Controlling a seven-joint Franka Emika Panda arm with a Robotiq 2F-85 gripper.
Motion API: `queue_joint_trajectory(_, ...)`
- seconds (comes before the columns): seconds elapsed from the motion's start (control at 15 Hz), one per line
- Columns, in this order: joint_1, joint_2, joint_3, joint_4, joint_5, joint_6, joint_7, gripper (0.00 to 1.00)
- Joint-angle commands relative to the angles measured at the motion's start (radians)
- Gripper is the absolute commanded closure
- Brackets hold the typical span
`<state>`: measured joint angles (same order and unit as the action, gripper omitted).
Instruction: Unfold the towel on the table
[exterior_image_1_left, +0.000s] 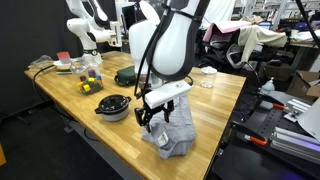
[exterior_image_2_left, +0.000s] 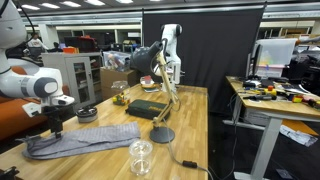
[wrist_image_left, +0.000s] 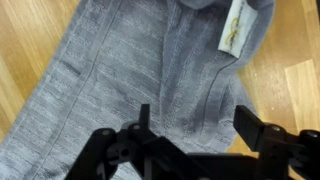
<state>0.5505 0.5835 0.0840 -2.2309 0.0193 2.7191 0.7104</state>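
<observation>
A grey towel (exterior_image_1_left: 174, 137) lies rumpled on the wooden table near its front edge. It also shows in an exterior view (exterior_image_2_left: 92, 140) as a long flat strip. In the wrist view the towel (wrist_image_left: 150, 70) fills most of the frame, with a white label (wrist_image_left: 236, 28) at its top right. My gripper (exterior_image_1_left: 152, 119) hangs just above the towel's edge, also seen in an exterior view (exterior_image_2_left: 55, 124). In the wrist view the gripper (wrist_image_left: 197, 125) is open, its fingers spread over the cloth with nothing between them.
A dark pot (exterior_image_1_left: 112, 107) stands beside the gripper. Coloured blocks (exterior_image_1_left: 88, 82) and a green case (exterior_image_1_left: 125, 75) sit further back. A glass jar (exterior_image_2_left: 141, 157), a black disc (exterior_image_2_left: 161, 135) and a black box (exterior_image_2_left: 147, 110) stand near the towel. The table edge (exterior_image_1_left: 215, 150) is close.
</observation>
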Motion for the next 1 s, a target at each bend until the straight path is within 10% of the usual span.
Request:
queue_joint_trajectory(0.0,-0.006,0.035,0.000,0.032,0.013,0.019,0.008,0.14)
queue_joint_trajectory(0.93,-0.020,0.016,0.013,0.016,0.036,0.045,0.019,0.14)
